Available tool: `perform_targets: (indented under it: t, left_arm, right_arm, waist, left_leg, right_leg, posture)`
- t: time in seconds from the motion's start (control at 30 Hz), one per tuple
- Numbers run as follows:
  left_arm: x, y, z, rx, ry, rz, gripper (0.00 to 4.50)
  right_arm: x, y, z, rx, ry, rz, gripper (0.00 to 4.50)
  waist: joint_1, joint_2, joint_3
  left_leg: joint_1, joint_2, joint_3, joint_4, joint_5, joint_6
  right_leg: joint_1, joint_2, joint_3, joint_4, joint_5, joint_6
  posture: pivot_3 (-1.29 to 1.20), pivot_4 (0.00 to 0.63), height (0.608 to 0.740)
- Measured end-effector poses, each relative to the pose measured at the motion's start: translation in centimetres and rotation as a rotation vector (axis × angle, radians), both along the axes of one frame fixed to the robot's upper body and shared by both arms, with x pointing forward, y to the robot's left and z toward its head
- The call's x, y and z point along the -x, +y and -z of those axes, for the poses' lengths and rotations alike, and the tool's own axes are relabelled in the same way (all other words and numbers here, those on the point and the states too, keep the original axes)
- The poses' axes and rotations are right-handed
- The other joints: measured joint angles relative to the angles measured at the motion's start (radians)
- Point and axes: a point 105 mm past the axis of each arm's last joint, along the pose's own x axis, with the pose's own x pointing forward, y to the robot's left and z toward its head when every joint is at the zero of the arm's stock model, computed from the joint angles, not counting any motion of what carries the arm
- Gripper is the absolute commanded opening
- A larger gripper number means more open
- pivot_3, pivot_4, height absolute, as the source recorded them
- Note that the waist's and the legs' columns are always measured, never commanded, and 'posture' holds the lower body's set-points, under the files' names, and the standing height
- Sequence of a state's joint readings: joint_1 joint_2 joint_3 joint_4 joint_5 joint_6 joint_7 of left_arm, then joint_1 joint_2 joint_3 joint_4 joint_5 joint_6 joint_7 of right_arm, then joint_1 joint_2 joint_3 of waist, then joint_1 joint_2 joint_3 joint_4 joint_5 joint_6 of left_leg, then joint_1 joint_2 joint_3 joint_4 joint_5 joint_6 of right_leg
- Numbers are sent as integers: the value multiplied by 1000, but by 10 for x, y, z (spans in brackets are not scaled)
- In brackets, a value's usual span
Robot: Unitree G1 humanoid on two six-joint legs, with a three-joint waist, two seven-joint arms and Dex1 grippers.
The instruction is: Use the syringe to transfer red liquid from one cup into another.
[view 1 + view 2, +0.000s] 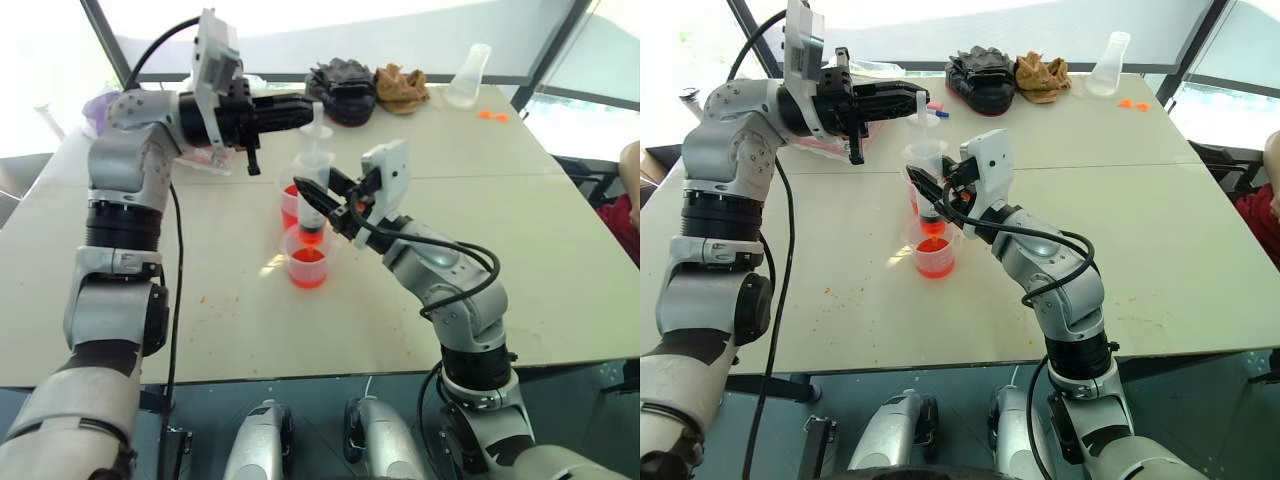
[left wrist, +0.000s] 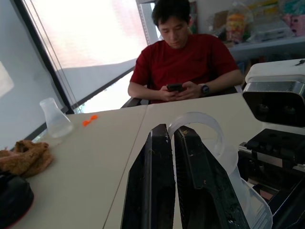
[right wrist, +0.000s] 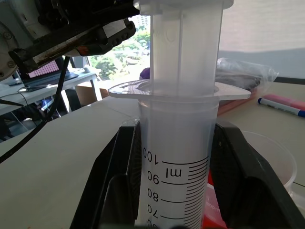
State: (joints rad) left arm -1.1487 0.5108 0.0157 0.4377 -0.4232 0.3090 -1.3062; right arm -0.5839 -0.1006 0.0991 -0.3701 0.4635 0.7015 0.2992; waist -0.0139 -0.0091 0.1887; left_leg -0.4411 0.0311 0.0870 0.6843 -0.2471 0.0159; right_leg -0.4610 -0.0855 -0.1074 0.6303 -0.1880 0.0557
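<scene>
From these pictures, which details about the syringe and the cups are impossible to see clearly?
- Liquid inside the barrel: the right wrist view is cut off by its bottom edge.
- Taller beaker: mostly hidden behind the syringe and the short cup.
- Plunger top: in the left wrist view the left tool's fingers cover where they meet it.

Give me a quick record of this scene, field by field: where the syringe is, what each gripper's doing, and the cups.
syringe: upright, tip down in the short cup
right gripper: shut on the syringe barrel
left gripper: shut, level at the plunger top
short cup: red liquid inside
beaker: just behind the short cup, holding red liquid
flask: far table edge
</scene>
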Motion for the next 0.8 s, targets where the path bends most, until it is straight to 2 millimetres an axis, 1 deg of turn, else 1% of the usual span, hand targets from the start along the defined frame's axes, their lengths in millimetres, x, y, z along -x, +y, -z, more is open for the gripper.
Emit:
perform_targets:
  t: [0.17,0.37,0.8]
  left_arm:
    - [5,2,5,-18,0,-2,15]
    - [6,2,12,-19,16,-18,15]
    - [8,4,24,-11,59,-44,15]
  right_arm:
    - [1,3,1,-19,22,-21,1408]
    - [0,1,1,-42,55,-41,1408]
    - [0,-4,-3,-18,60,-59,1408]
  waist:
    - [0,0,0]
    - [1,0,0]
    - [1,0,0]
  left_leg:
    - [0,0,0,0,0,0]
    - [0,0,0,0,0,0]
    - [0,0,0,0,0,0]
  right_leg:
    - [0,0,0,0,0,0]
    - [0,0,0,0,0,0]
    - [0,0,0,0,0,0]
  posture:
    - [0,150,740]
    - [0,150,740]
    - [0,150,740]
